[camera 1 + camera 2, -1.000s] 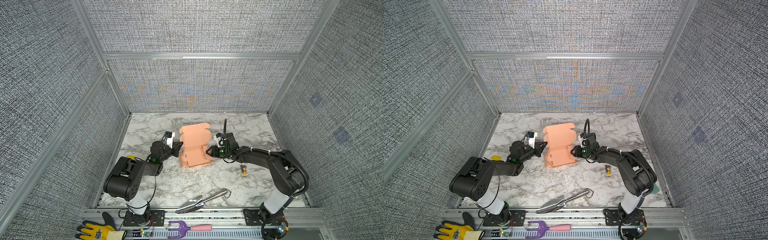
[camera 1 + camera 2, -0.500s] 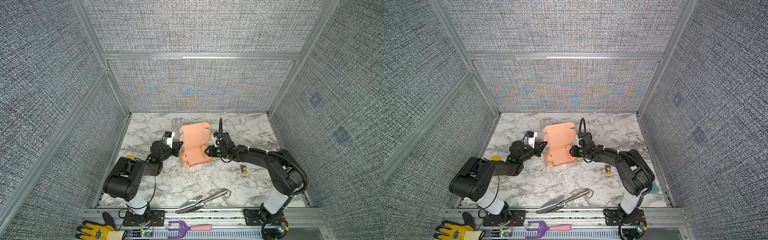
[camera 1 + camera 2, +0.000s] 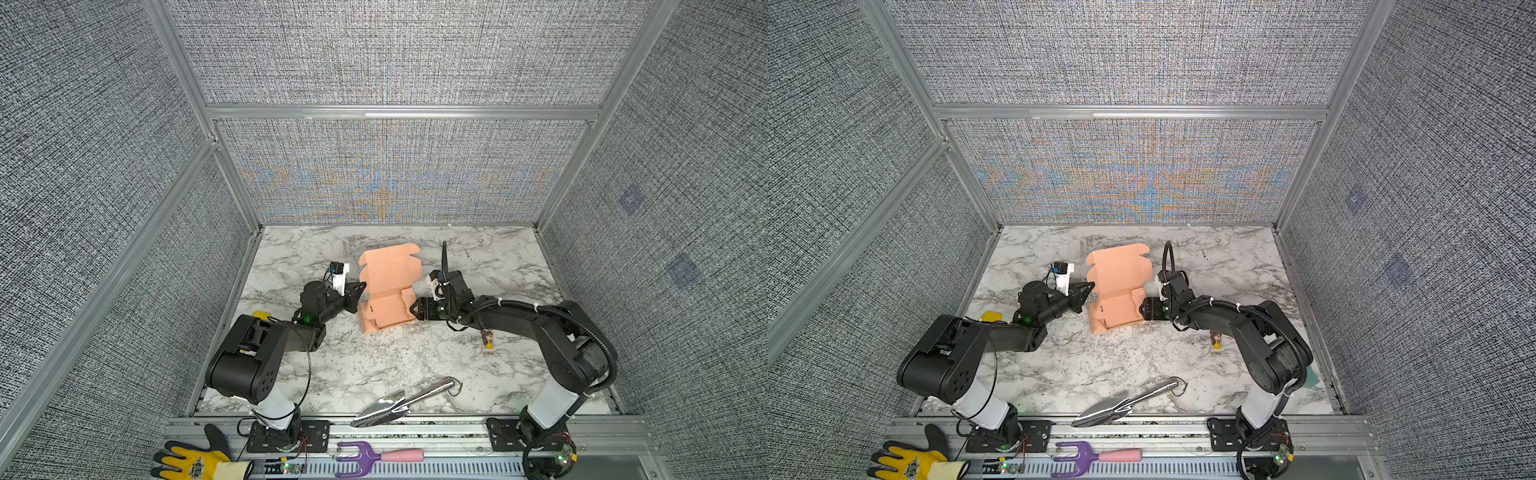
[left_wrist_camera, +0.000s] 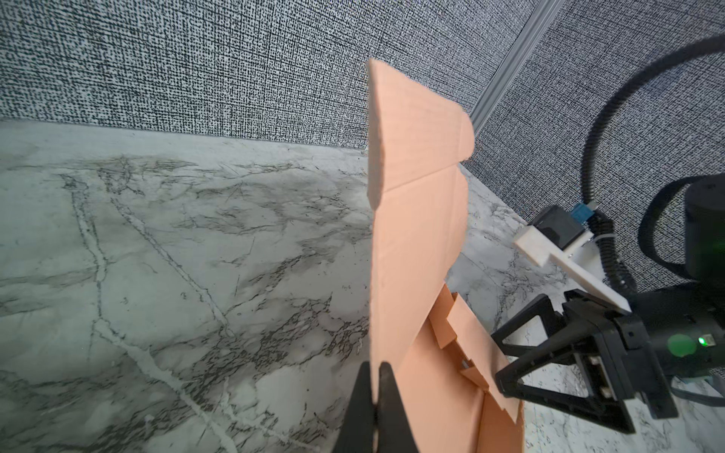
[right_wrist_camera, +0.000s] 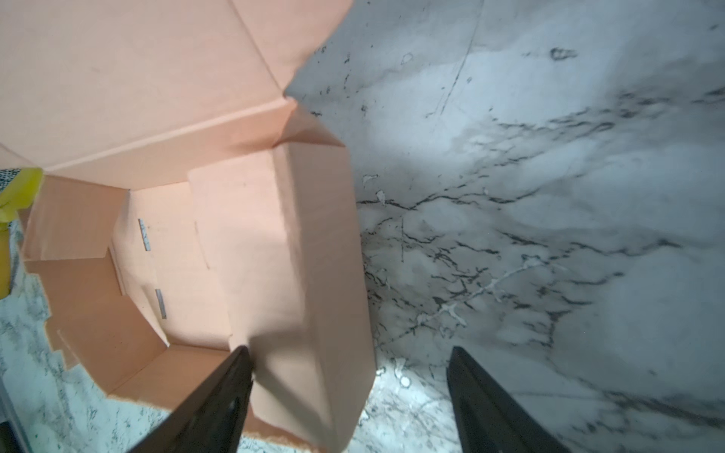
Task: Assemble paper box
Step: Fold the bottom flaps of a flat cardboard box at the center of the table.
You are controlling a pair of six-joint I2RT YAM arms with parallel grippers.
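Paper box [image 3: 390, 291] is sitting half-folded on the marble bench [image 3: 374, 361], with its lid panel standing upright. Left claw [image 3: 361, 286] is pinching the edge of that panel at one side of the box, jaws closed on the cardboard. Right claw [image 5: 349, 353] is standing open at the opposite side, with one finger [image 5: 219, 392] touching the box's side wall and the other staying clear of it.
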